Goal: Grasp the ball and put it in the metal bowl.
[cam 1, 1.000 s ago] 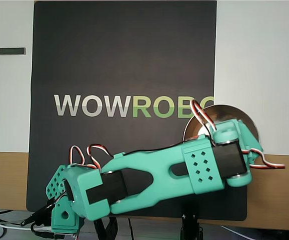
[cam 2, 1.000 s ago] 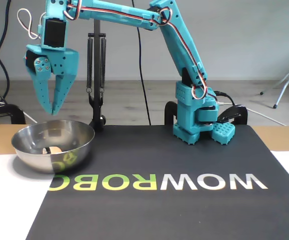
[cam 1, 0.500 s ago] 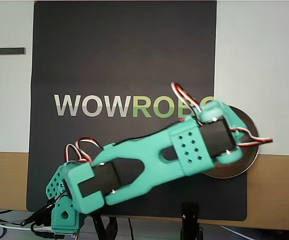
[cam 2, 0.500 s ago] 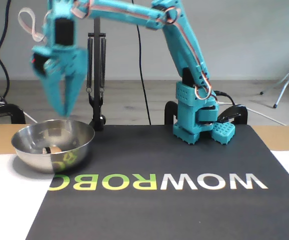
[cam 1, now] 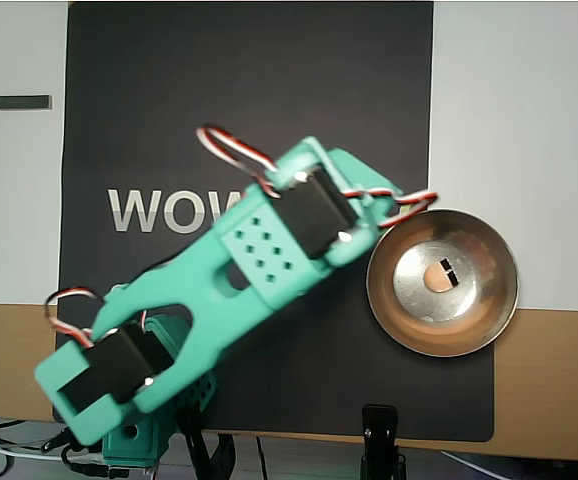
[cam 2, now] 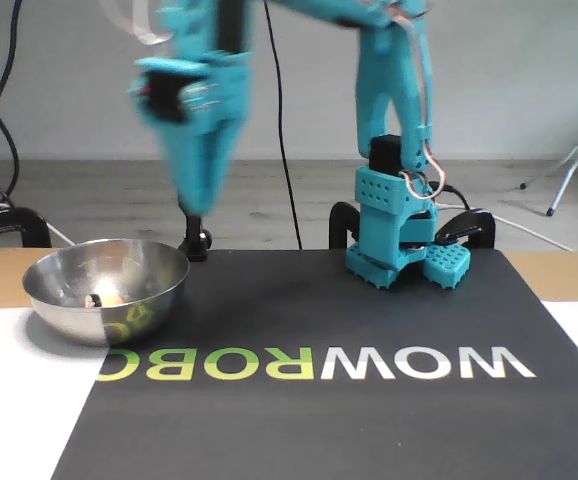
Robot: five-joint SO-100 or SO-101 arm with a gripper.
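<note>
The ball (cam 1: 437,277) lies inside the metal bowl (cam 1: 489,300), near the middle of its flat bottom; in the fixed view it shows as a pale glow low in the bowl (cam 2: 109,296), at the left of the frame. In the overhead view the bowl sits at the right edge of the black mat (cam 1: 149,100), its rim reaching over the mat's border onto the white surface (cam 1: 529,120) and the wooden tabletop (cam 1: 559,390).

The teal arm (cam 1: 259,260) runs from lower left toward the centre of that view, its upper end just beside the bowl's left rim. In the fixed view the gripper (cam 2: 197,205) hangs higher than the bowl, beside its right side, clear of the rim, blurred; its fingers taper to a point and look closed with nothing between them.

The mat's upper half and lower right lie open. A small dark stick (cam 1: 22,102) rests on the white surface at upper left. Behind the table, the fixed view shows a grey floor and pale wall (cam 2: 529,70).
</note>
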